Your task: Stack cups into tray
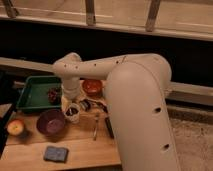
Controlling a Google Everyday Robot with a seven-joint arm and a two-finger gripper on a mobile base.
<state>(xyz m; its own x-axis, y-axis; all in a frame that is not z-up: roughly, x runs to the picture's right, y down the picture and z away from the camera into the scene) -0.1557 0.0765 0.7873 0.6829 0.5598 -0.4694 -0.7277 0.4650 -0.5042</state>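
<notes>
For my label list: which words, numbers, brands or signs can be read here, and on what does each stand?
None can be read.
No lettering shows on the green tray, the cream-white cup, the purple bowl or the robot arm.
The gripper is just above that cup.

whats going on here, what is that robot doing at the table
The robot's arm reaches across the wooden table, and its gripper is down at a cream-white cup. The cup stands on the table just right of the green tray, beside a purple bowl, so it is not in the tray yet. Whether the gripper actually holds the cup cannot be told. An orange bowl sits further back.
</notes>
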